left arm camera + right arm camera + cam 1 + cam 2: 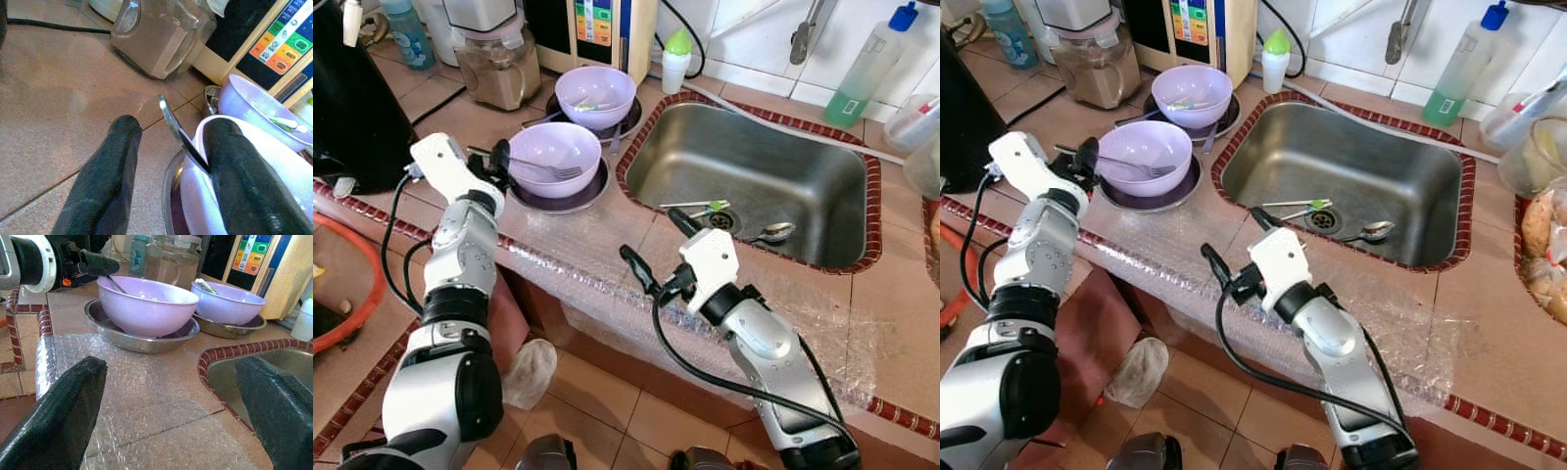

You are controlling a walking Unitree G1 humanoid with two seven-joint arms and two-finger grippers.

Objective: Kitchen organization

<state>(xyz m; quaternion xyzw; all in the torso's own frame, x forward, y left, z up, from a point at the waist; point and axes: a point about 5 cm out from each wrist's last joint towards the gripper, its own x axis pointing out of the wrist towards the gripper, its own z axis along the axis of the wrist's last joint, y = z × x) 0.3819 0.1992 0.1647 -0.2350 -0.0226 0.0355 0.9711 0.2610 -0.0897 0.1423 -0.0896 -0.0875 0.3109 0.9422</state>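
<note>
At the rim of the near lilac bowl [554, 159] we log our left tool [495, 164], fingers parted, one finger [239, 181] against the bowl wall beside the fork [548, 168] handle, the other over the tiled worktop [431, 117]. Beyond that tool: a second lilac bowl [595, 96] on its steel plate [628, 119], a blender jar [496, 61]. Our right tool [652, 245] hangs wide open over the bubble-wrapped worktop edge, sink [754, 176] just beside it holding a spoon [773, 233] and a green-tipped stick [697, 207].
</note>
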